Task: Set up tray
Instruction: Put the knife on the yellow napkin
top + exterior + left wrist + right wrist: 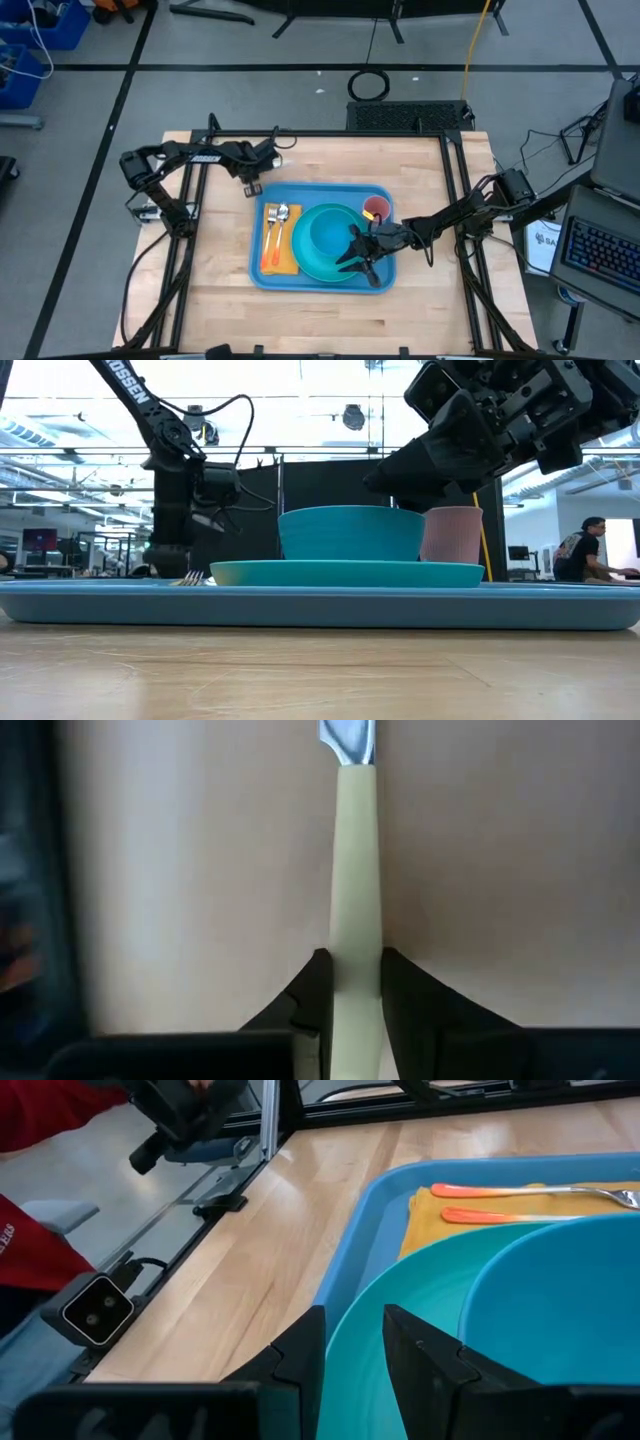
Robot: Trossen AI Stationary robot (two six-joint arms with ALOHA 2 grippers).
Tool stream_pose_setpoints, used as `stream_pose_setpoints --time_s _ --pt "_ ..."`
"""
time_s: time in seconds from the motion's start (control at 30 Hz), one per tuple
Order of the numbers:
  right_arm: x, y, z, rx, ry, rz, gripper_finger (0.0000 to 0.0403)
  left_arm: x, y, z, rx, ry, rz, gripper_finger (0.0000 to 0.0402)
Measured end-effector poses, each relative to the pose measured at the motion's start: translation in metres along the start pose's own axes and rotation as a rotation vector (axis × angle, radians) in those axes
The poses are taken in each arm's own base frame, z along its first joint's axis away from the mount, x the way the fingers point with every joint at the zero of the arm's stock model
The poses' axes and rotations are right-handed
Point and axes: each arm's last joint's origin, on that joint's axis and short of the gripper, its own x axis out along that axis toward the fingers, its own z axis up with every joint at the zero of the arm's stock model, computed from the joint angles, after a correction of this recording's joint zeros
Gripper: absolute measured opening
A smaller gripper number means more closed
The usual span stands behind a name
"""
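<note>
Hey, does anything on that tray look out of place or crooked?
Nothing stands out. On the light-blue plastic tray, the orange-handled fork and spoon lie straight on the yellow napkin, beside the teal bowl on the teal plate.

A light wooden counter [330,320] is surrounded by grey floor [250,90] crossed by dark lines. A black panel [330,485] is seen behind, with bright ceiling lights [90,405] and a seated person [583,550].
</note>
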Motion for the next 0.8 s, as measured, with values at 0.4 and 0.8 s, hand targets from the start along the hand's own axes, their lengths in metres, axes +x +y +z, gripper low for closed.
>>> stream_pose_setpoints --time_s 0.4,0.8 --pt "0.000 0.000 0.000 0.000 0.000 0.000 0.0093 -0.037 0.017 -0.008 -0.203 -0.152 0.008 0.0000" --pt "0.000 0.000 0.001 0.001 -0.008 0.002 0.0093 -0.064 0.025 -0.021 -0.231 -0.265 -0.043 0.0012"
